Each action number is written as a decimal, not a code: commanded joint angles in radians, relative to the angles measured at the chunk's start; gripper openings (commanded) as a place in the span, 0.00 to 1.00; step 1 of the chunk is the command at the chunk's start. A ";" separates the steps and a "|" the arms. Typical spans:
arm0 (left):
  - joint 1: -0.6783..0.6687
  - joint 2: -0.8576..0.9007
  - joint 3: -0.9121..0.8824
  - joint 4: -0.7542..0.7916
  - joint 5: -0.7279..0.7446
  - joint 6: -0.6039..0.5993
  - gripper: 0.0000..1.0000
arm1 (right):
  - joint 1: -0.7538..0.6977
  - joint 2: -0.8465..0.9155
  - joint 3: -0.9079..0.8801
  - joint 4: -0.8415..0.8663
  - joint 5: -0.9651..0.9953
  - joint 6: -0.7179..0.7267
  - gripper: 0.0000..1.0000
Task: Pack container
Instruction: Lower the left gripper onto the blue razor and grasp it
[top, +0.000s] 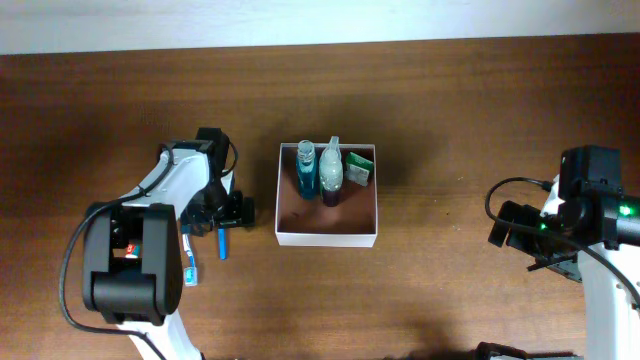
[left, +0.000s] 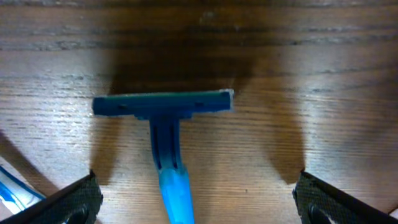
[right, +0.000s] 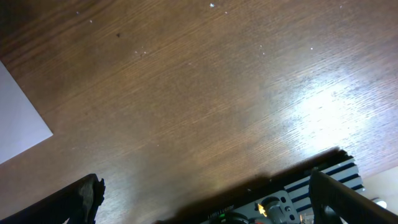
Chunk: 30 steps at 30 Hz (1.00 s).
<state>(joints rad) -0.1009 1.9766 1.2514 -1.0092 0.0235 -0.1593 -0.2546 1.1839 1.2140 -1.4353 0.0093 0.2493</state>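
The container (top: 329, 236), a square white-walled box with a reddish-brown floor, sits mid-table. Inside, along its far wall, are a blue bottle (top: 306, 172), a clear bottle (top: 331, 172) and a green-and-white packet (top: 359, 167). A blue razor (top: 221, 242) lies on the table left of the box. In the left wrist view its head (left: 163, 104) points away and its handle runs back between the fingers. My left gripper (top: 222, 214) (left: 199, 200) is open, low over the razor, straddling the handle without touching it. My right gripper (top: 513, 229) (right: 217, 198) is open and empty over bare wood at the right.
A blue-and-white toothbrush-like item (top: 190, 264) lies just left of the razor, and its edge shows in the left wrist view (left: 9, 186). A white flat surface (right: 18, 121) shows at the left edge of the right wrist view. The table is dark wood.
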 joint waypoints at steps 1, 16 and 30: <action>-0.002 0.065 -0.007 0.005 0.063 -0.009 1.00 | -0.008 0.001 -0.003 -0.001 -0.006 -0.010 0.99; -0.002 0.066 -0.007 -0.024 0.063 -0.008 0.23 | -0.008 0.001 -0.003 -0.001 -0.006 -0.010 0.99; -0.002 0.051 0.035 -0.045 0.005 -0.008 0.01 | -0.008 0.001 -0.003 -0.001 -0.005 -0.010 0.99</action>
<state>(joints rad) -0.0990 1.9900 1.2636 -1.0519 0.0452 -0.1734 -0.2546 1.1839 1.2133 -1.4361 0.0090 0.2451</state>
